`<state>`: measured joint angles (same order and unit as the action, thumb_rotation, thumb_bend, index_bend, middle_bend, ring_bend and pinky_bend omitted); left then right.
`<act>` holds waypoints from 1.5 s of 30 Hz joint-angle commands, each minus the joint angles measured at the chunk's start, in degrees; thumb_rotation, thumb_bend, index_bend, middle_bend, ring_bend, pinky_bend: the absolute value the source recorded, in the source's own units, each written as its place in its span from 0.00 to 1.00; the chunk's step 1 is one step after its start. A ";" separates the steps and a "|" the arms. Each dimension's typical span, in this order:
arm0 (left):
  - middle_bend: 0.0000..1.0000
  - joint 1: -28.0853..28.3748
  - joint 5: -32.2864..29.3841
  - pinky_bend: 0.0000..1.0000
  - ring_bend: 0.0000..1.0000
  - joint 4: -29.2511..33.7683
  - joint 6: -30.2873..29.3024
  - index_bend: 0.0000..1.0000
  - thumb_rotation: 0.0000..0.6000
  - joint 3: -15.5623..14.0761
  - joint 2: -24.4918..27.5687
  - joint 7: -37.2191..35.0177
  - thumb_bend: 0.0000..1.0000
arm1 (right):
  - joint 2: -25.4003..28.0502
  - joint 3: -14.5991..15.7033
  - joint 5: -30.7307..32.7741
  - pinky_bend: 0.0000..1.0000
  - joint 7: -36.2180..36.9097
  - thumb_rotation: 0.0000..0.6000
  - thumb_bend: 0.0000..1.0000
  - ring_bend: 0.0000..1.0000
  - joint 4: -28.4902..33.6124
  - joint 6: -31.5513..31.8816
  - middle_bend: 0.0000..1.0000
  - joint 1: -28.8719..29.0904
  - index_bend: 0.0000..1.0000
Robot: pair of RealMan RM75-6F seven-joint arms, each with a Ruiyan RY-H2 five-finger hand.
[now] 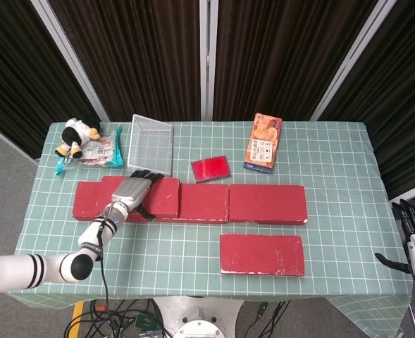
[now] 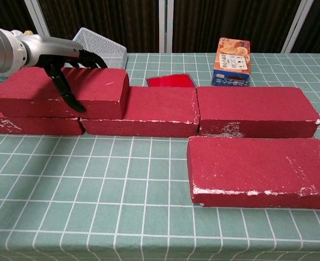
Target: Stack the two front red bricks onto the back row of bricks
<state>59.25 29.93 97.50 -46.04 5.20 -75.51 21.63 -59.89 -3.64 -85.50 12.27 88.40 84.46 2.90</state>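
A red brick (image 1: 158,196) (image 2: 97,89) lies on top of the left end of the back row. My left hand (image 1: 131,189) (image 2: 62,60) grips it, fingers over its far edge and thumb down its front face. The back row continues with a middle brick (image 1: 204,203) (image 2: 149,111) and a right brick (image 1: 267,204) (image 2: 255,111). Another red brick (image 1: 261,254) (image 2: 257,169) lies alone in front, at the right. My right hand (image 1: 413,236) hangs off the table's right edge, fingers apart, holding nothing; the chest view does not show it.
Behind the row sit a wire basket (image 1: 151,144) (image 2: 101,48), a flat red card (image 1: 211,169) (image 2: 170,81) and an orange snack box (image 1: 263,141) (image 2: 233,61). A plush toy (image 1: 77,136) and packets lie at the back left corner.
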 commanded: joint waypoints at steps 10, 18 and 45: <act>0.00 -0.21 0.73 0.00 0.00 0.78 -0.15 0.08 1.00 0.06 0.33 -0.92 0.10 | -0.17 -0.02 -0.12 0.00 -0.14 1.00 0.00 0.00 -0.03 0.11 0.00 0.01 0.00; 0.00 -0.42 1.00 0.00 0.00 1.06 -0.89 0.07 1.00 0.02 0.53 -1.13 0.09 | -0.26 -0.06 -0.07 0.00 -0.12 1.00 0.00 0.00 -0.12 0.24 0.00 -0.07 0.00; 0.00 -0.97 2.04 0.00 0.00 7.49 -3.52 0.03 1.00 0.34 5.51 -0.70 0.06 | 0.43 -0.17 -0.63 0.00 -0.49 1.00 0.00 0.00 0.99 1.03 0.00 -0.27 0.00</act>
<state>58.68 31.43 103.26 -48.48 5.40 -71.59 20.82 -59.62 -3.83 -85.98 11.93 89.19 85.41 2.62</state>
